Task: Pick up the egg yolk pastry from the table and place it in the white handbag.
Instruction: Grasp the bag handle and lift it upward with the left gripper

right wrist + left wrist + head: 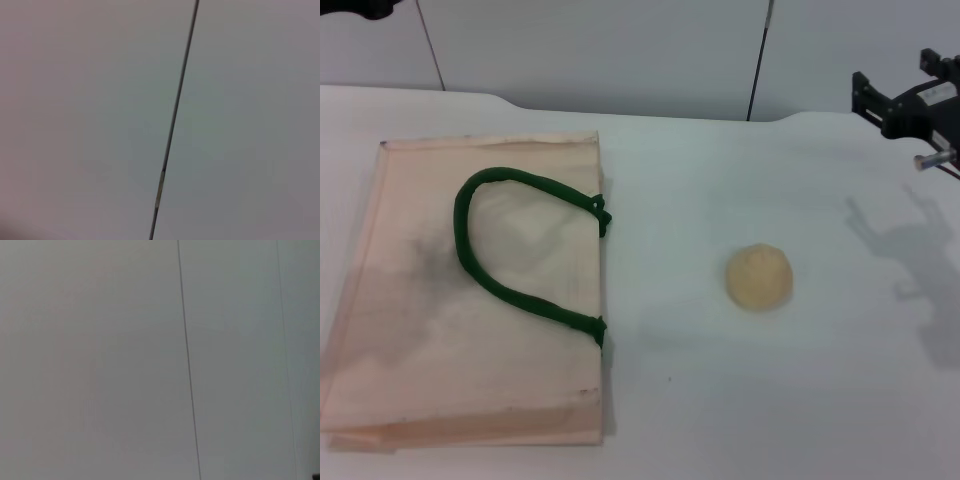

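Observation:
The egg yolk pastry (759, 277), a small pale yellow ball, sits alone on the white table (740, 400), right of centre in the head view. To its left the white handbag (470, 300) lies flat, a cream fabric tote with a dark green loop handle (510, 250) resting on top. My right gripper (872, 100) hovers at the far right edge, well behind and to the right of the pastry. Only a dark bit of my left gripper (360, 8) shows in the top left corner, behind the bag. Both wrist views show only plain wall panels.
A grey panelled wall (620, 50) stands behind the table's back edge. Bare tabletop surrounds the pastry, with a hand-wide gap between it and the bag's open side. The right arm's shadow (910, 250) falls on the table at the right.

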Controlling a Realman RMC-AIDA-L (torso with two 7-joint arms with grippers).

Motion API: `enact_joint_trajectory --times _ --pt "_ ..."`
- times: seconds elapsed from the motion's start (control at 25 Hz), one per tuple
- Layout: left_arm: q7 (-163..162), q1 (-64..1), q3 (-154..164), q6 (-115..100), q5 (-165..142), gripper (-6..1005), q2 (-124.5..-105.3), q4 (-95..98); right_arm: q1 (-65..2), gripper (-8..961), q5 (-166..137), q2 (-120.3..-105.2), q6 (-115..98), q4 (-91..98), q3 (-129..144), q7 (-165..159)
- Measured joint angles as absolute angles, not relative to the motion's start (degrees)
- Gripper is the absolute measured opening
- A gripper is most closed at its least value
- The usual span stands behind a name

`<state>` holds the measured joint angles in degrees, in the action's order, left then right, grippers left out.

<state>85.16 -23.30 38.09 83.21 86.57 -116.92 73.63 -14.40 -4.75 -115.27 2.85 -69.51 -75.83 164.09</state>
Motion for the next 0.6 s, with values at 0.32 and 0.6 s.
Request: enact_joint_trajectory --times 0.32,0.6 --pt "74.0 -23.0 38.3 83.7 77.1 463 -116.74 80.7 -13.3 860 -4.5 -115.32 -2.0 -72.3 -77.5 162.8" --pt "59.9 -24.7 37.2 87.7 65.9 477 -116.28 84.8 -12.7 864 -4.5 -115.26 -2.2 -72.4 -77.7 162.8"
